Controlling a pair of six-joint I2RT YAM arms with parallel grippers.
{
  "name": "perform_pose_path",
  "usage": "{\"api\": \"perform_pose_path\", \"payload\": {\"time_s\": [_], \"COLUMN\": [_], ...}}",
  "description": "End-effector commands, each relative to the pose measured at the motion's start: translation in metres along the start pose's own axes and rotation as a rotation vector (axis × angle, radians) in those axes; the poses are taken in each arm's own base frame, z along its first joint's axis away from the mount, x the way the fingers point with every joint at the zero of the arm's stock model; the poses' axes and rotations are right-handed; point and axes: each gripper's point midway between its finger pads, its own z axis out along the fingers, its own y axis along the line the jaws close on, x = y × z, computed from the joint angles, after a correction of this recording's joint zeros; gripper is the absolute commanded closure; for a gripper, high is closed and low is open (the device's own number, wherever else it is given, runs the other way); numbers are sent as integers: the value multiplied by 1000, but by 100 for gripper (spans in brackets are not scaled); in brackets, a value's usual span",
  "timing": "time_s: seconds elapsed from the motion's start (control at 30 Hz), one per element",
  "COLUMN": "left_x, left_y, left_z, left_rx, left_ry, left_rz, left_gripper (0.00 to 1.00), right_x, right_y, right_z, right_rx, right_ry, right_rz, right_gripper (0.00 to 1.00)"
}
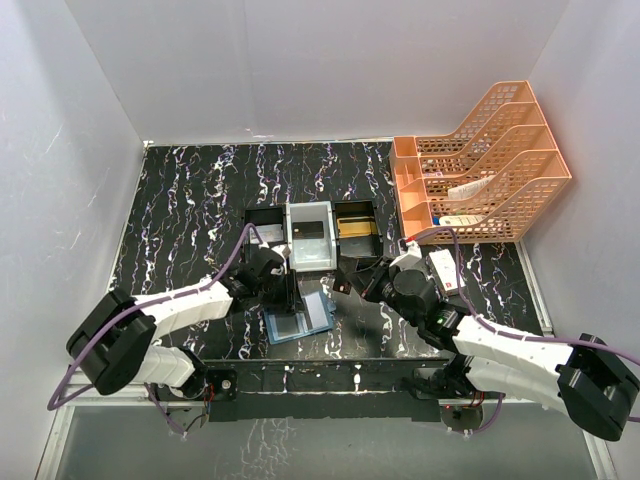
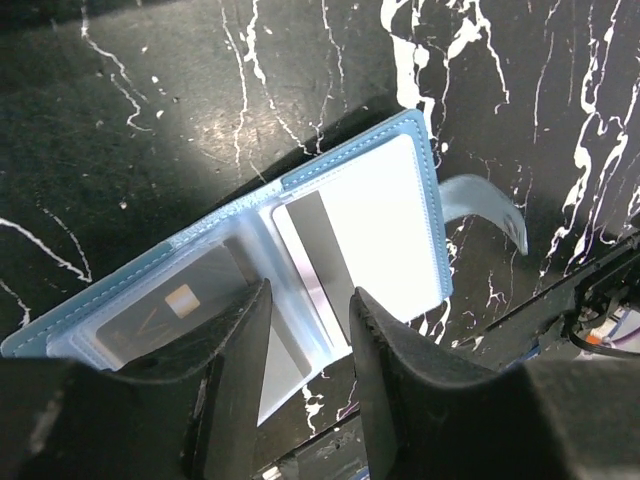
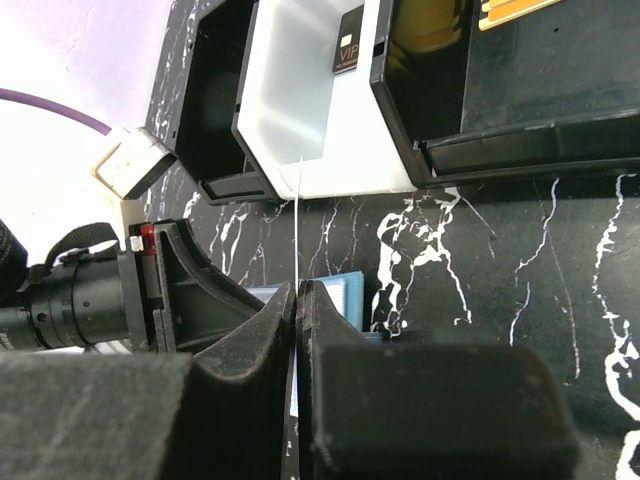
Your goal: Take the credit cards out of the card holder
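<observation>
Blue stitched card holder [image 2: 380,230] is lying open on marbled black tabletop [image 2: 150,120]; left claw [image 2: 310,292] is hovering above it, narrowly parted; right claw [image 3: 298,288] is pinching thin plastic card [image 3: 298,210].

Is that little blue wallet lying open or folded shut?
Open. The card holder lies spread flat, inside facing up, a dark card visible in it, snap tab loose.

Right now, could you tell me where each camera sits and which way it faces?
Top external: above and behind, looking down on the table; left arm and right arm show.
Left wrist: on the left arm, looking down at the open card holder; left gripper open.
Right wrist: on the right arm, facing the tray; right gripper shut on a credit card.
Shared: the card holder.
</observation>
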Motion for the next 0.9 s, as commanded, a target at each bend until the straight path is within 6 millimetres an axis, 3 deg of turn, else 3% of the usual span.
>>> {"api": "perform_pose_path", "payload": {"time_s": [0.0,0.2,0.33,0.43,0.57,0.63,0.87], "left_x": [6,-14,-30,-39,-52,-61,-92], "left_y": [23,5,-1,9,26,36,59], "left_z": [-8,-32,-47,-57,-72,-82,-120], "left_rx": [-111,-50,-67,-135,-211,-212,-206], "left_ry": [-5,-108,-158,-196,-227,-245,-367], "left_rz": [-8,20,52,75,48,2,-91], "left_gripper": [64,55,47,37,11,5,1], "right_x": [-20,-42,-45,-44,-44,-44,-62], "right_y": [17,48,70,77,82,78,72], "right_z": [1,7,15,27,48,63,109], "right_rx": [-44,-117,-193,-223,-240,-212,-99], "right_ry": [-65,-105,-99,-81,-64,-44,-42], "right_rz": [-89,-270,-435,-601,-860,-975,-1256], "right_gripper": [100,100,100,100,100,100,100]}}
